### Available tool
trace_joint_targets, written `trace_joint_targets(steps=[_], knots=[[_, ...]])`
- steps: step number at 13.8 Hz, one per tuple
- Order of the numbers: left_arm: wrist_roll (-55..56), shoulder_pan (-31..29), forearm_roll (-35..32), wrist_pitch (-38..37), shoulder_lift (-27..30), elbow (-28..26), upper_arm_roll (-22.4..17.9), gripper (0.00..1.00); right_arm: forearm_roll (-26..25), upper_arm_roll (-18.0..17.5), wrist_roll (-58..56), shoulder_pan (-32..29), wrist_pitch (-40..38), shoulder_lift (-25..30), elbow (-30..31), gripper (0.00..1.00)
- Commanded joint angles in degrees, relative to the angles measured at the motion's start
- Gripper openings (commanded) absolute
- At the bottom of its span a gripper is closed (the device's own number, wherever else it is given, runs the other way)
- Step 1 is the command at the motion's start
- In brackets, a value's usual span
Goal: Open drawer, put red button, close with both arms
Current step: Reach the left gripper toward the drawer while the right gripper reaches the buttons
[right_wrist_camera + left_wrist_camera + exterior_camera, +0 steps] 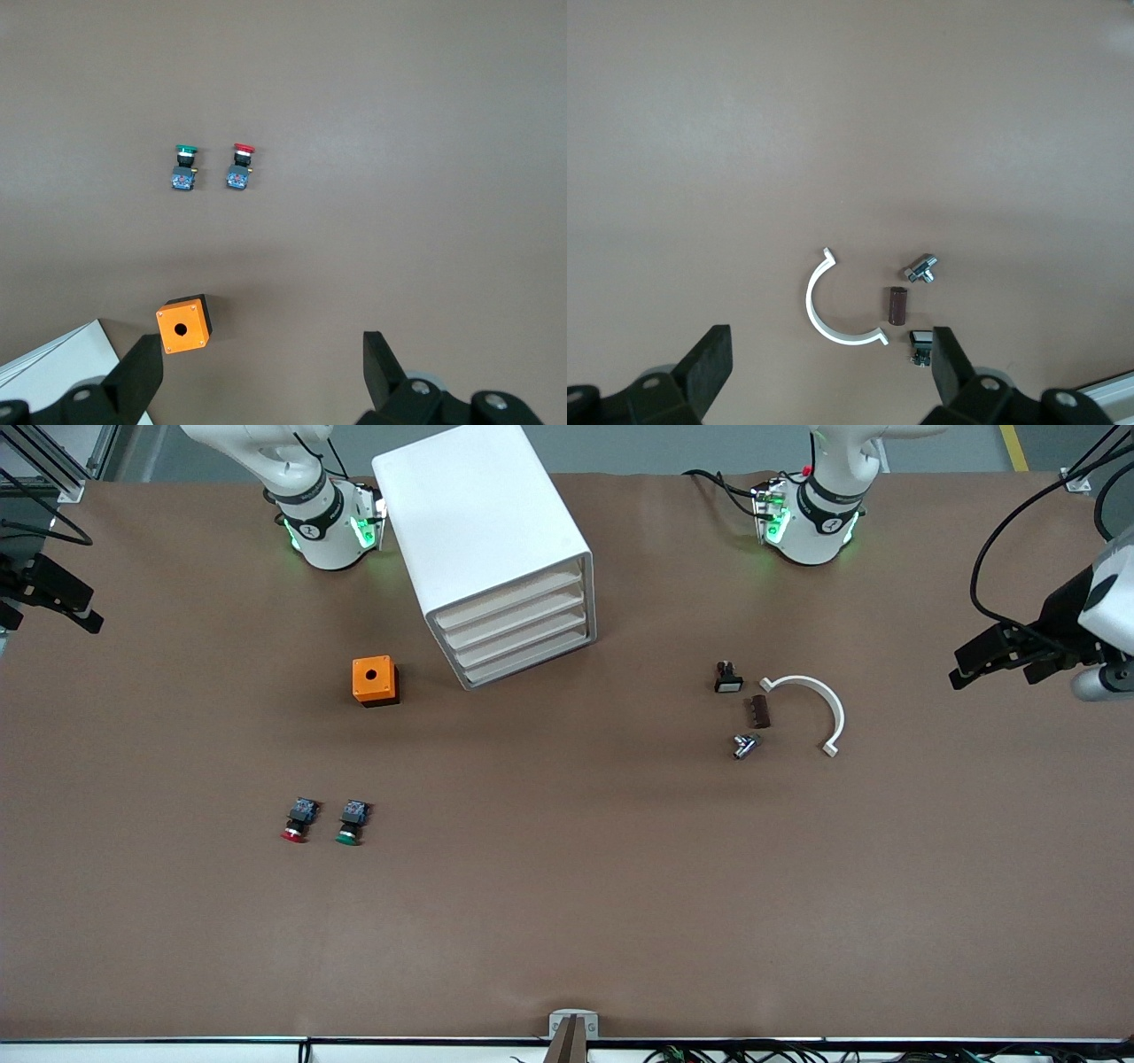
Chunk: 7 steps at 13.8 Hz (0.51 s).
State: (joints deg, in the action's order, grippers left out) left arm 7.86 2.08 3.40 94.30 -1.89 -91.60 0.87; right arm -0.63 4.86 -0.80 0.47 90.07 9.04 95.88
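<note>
The white cabinet [483, 531] stands near the robots' bases, and its stacked drawers [518, 633] are all shut. The red button [297, 821] lies on the table nearer the front camera than the cabinet, toward the right arm's end. It also shows in the right wrist view [240, 166]. My right gripper [53, 622] is open and empty, high over the table's edge at the right arm's end [259, 354]. My left gripper [997, 669] is open and empty, high over the left arm's end [829, 347].
A green-capped button [352, 823] lies beside the red one. An orange box [376, 680] with a hole sits beside the cabinet. Toward the left arm's end lie a white half-ring clamp [819, 704], a brown block [758, 711], a metal fitting [744, 745] and a small black switch [727, 677].
</note>
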Motion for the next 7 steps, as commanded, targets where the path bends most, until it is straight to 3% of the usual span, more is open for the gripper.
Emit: trace_joint_targets(steps=[1,4,7], knots=[[-0.74,0.55,-1.11,-0.87,-4.95,1.60,0.19,0.99,0.81,-0.38,-0.17,-0.38,-0.86,-1.65,-1.13,1.00],[0.92,1.86,-0.67,-0.96,-9.87,1.60,1.23,1.00,0.64,-0.38,-0.25,-0.38,-0.08,-5.26,-1.66,1.00],[10.65,7.47,-0.93,-0.87,-14.00,1.78,1.86,1.00,0.90,-0.38,-0.34,-0.46,-0.07,-10.52,-3.93,1.00]])
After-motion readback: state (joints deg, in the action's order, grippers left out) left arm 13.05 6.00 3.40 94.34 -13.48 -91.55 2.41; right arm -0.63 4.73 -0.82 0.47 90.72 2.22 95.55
